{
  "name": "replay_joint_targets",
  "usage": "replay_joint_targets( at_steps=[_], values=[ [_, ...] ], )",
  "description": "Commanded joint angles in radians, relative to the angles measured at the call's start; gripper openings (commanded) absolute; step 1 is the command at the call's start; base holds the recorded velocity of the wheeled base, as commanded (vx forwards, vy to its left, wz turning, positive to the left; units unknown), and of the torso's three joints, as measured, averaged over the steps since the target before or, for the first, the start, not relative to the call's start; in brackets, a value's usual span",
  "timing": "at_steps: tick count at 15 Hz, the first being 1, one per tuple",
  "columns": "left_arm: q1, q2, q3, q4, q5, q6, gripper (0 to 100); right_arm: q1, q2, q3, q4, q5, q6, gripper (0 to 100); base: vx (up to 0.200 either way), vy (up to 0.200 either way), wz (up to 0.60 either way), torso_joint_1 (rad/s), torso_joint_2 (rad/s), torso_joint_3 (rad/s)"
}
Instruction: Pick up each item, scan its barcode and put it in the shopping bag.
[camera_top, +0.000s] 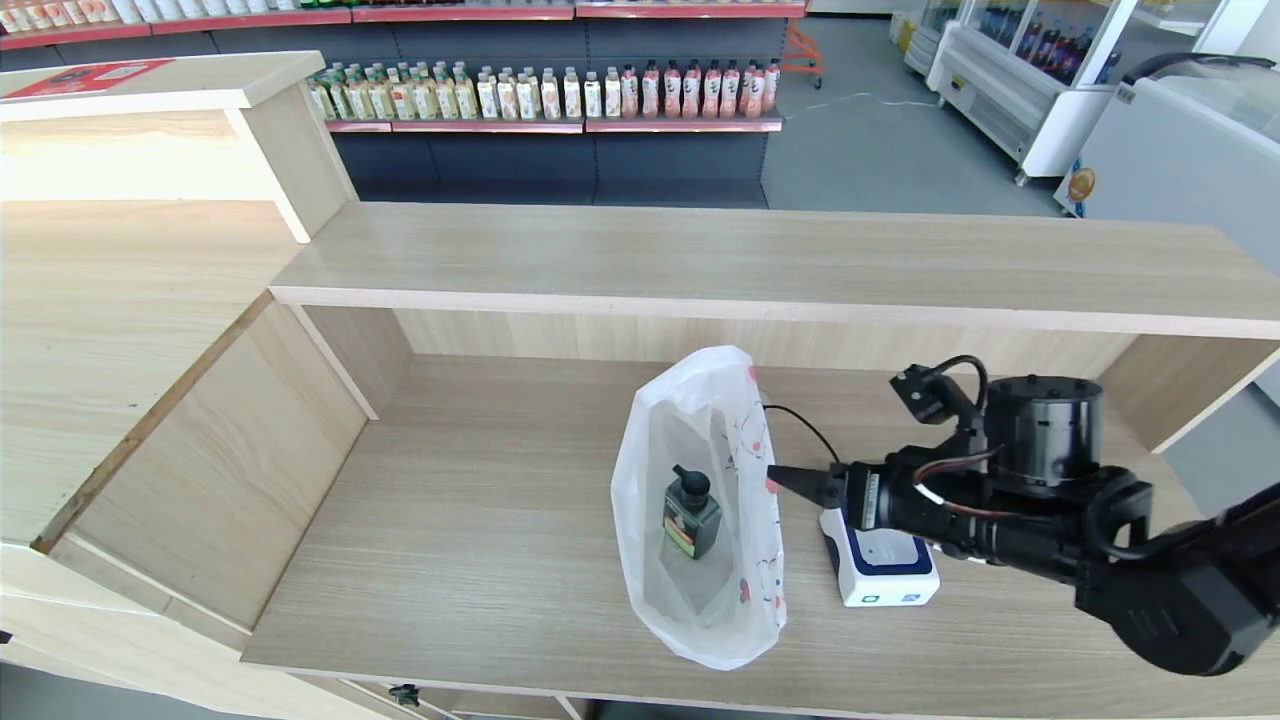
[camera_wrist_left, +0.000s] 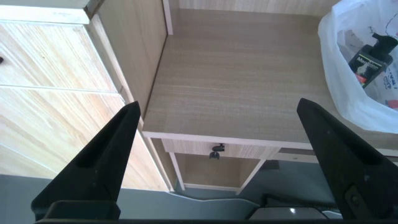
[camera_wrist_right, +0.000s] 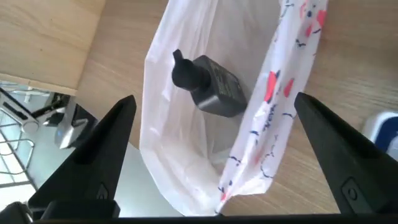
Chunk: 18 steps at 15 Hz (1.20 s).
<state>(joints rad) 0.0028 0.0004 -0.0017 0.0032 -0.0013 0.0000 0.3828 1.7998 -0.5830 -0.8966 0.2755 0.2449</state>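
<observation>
A white plastic shopping bag (camera_top: 740, 610) stands open in the middle of the wooden counter (camera_top: 470, 560). A dark pump bottle (camera_top: 690, 515) sits inside it, apart from both grippers. My right gripper (camera_top: 778, 477) hovers at the bag's right rim, above the white and blue barcode scanner (camera_top: 880, 568). In the right wrist view its fingers (camera_wrist_right: 93, 162) are spread wide, so the right gripper (camera_wrist_right: 214, 102) is open, over the bag (camera_wrist_right: 186, 180) and the bottle (camera_wrist_right: 214, 84). My left gripper (camera_wrist_left: 217, 109) is open and holds nothing, off the counter's front left edge, with the bag (camera_wrist_left: 348, 93) farther off.
A raised wooden ledge (camera_top: 760, 260) walls the back of the counter, with side panels left and right. A black cable (camera_top: 805, 425) runs behind the bag toward the scanner. Store shelves of bottles (camera_top: 550, 95) and chest freezers (camera_top: 1030, 80) stand beyond.
</observation>
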Motion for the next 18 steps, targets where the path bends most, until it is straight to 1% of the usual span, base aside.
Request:
replay_joint_targets(
  at_steps=[1,2,3,4,5,6,7,8,10,11,12,13,15,16,18],
  values=[
    [0.0,0.0,0.0,0.0,0.0,0.0,100,-0.199,-0.364,0.199,0.146,-0.081,-0.28,100,0.0,0.0,0.0,0.0,0.0,0.0],
    [0.0,0.0,0.0,0.0,0.0,0.0,100,-0.259,-0.413,0.224,0.185,-0.145,-0.342,100,0.0,0.0,0.0,0.0,0.0,0.0],
    [0.0,0.0,0.0,0.0,0.0,0.0,100,-0.311,-0.447,0.236,0.197,-0.236,-0.366,100,0.0,0.0,0.0,0.0,0.0,0.0],
    [0.0,0.0,0.0,0.0,0.0,0.0,100,-0.32,-0.465,0.249,0.2,-0.28,-0.363,100,0.0,0.0,0.0,0.0,0.0,0.0],
    [0.0,0.0,0.0,0.0,0.001,0.0,100,-0.324,-0.527,0.315,0.222,-0.371,-0.337,100,0.0,0.0,0.0,0.0,0.0,0.0],
    [0.0,0.0,0.0,0.0,0.0,0.0,100,-0.326,-0.585,0.373,0.234,-0.406,-0.317,100,0.0,0.0,0.0,0.0,0.0,0.0],
    [0.0,0.0,0.0,0.0,0.0,0.0,100,-0.329,-0.64,0.419,0.237,-0.42,-0.311,100,0.0,0.0,0.0,0.0,0.0,0.0],
    [0.0,0.0,0.0,0.0,0.0,0.0,100,-0.352,-0.685,0.446,0.243,-0.423,-0.311,100,0.0,0.0,0.0,0.0,0.0,0.0],
    [0.0,0.0,0.0,0.0,0.0,0.0,100,-0.4,-0.754,0.469,0.275,-0.421,-0.311,100,0.0,0.0,0.0,0.0,0.0,0.0],
    [0.0,0.0,0.0,0.0,0.0,0.0,100,-0.427,-0.804,0.48,0.317,-0.42,-0.309,100,0.0,0.0,0.0,0.0,0.0,0.0],
    [0.0,0.0,0.0,0.0,0.001,0.002,100,-0.43,-0.812,0.482,0.323,-0.418,-0.309,100,0.0,0.0,0.0,0.0,0.0,0.0],
    [0.0,0.0,0.0,0.0,0.0,0.0,100,-0.435,-0.901,0.491,0.412,-0.418,-0.289,100,0.0,0.0,0.0,0.0,0.0,0.0],
    [0.0,0.0,0.0,0.0,0.001,0.0,100,-0.435,-0.985,0.48,0.505,-0.415,-0.289,100,0.0,0.0,0.0,0.0,0.0,0.0],
    [0.0,0.0,0.0,0.0,0.0,0.0,100,-0.433,-1.01,0.473,0.535,-0.415,-0.289,100,0.0,0.0,0.0,0.0,0.0,0.0],
    [0.0,0.0,0.0,0.0,0.001,-0.002,100,-0.435,-1.03,0.465,0.551,-0.417,-0.289,100,0.0,0.0,0.0,0.0,0.0,0.0]
  ],
)
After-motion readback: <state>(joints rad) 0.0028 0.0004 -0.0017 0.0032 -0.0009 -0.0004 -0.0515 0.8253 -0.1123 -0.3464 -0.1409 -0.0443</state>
